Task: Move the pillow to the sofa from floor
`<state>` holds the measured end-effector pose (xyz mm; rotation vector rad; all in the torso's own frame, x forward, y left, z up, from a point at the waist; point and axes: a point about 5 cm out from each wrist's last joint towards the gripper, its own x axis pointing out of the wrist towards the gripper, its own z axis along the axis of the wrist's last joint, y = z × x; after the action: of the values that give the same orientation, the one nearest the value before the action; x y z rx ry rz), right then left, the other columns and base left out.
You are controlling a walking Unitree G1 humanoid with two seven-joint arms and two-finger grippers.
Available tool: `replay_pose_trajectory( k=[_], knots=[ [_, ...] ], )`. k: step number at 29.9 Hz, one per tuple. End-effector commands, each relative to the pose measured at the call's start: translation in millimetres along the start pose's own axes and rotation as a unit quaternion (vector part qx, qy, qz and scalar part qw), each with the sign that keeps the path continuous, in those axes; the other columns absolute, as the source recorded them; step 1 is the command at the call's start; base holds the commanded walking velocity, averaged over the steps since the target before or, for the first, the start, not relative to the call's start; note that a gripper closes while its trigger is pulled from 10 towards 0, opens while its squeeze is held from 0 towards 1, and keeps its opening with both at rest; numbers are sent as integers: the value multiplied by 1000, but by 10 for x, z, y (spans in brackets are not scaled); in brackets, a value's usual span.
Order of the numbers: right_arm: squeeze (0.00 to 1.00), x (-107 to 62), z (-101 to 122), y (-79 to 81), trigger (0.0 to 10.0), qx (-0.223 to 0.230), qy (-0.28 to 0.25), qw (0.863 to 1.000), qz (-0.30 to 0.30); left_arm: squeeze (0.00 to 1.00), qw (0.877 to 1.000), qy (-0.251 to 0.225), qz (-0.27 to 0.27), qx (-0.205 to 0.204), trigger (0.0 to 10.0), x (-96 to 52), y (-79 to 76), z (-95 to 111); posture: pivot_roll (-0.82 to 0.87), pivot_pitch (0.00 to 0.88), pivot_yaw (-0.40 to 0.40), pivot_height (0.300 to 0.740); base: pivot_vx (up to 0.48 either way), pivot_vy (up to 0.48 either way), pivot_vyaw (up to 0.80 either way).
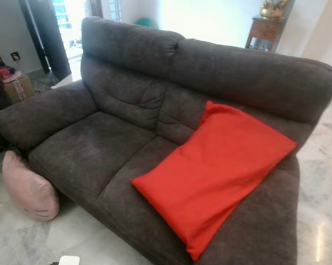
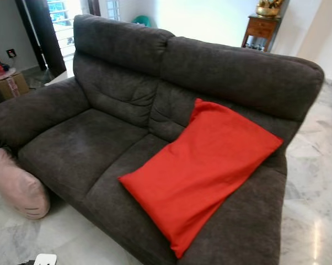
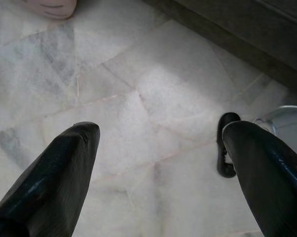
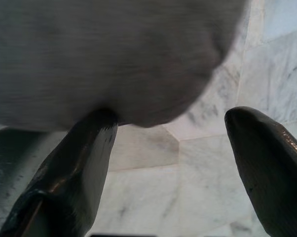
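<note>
- The pink pillow [image 1: 28, 189] lies on the marble floor [image 1: 320, 182], leaning against the sofa's [image 1: 116, 143] left front corner.
- It looks soft, light and squashy; pinching a bulging edge should hold best.
- A red cushion [image 1: 213, 168] already lies on the right seat.
- Left gripper [image 3: 161, 163] hangs spread wide, empty, above the floor.
- Right gripper [image 4: 170, 158] is also wide apart, holding nothing.

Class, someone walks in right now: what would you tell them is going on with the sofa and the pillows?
Nothing is being held. A red pillow lies on the right seat of the dark grey sofa, leaning against its back. A pink pillow sits on the marble floor, against the sofa's left front corner. The left gripper and right gripper both hang open over the floor, the right one beside the sofa's edge.
</note>
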<state>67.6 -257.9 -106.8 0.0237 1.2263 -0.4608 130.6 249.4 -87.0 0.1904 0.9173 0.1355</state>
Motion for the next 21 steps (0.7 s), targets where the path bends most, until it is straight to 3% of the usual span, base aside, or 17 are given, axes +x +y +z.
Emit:
replay_pose_trajectory(
  k=[1,9,16,21],
  knots=[
    [0,4,48,-3,10000,1,-9,1000,0,0,1000,7,-3,5,10000,3,2,-8,170,0,-52,740,0,368,0],
    [0,4,45,-38,10000,13,-8,1000,-16,0,1000,21,1,-1,10000,-17,35,-74,173,0,-54,740,0,371,0],
    [0,6,58,-41,10000,19,-9,1000,-18,0,1000,25,2,-5,10000,-23,34,-94,177,0,-54,740,0,371,-641],
    [0,8,82,-5,10000,12,-12,1000,-10,0,1000,27,1,-6,10000,-23,30,-98,179,0,-55,740,0,371,-165]
  ],
)
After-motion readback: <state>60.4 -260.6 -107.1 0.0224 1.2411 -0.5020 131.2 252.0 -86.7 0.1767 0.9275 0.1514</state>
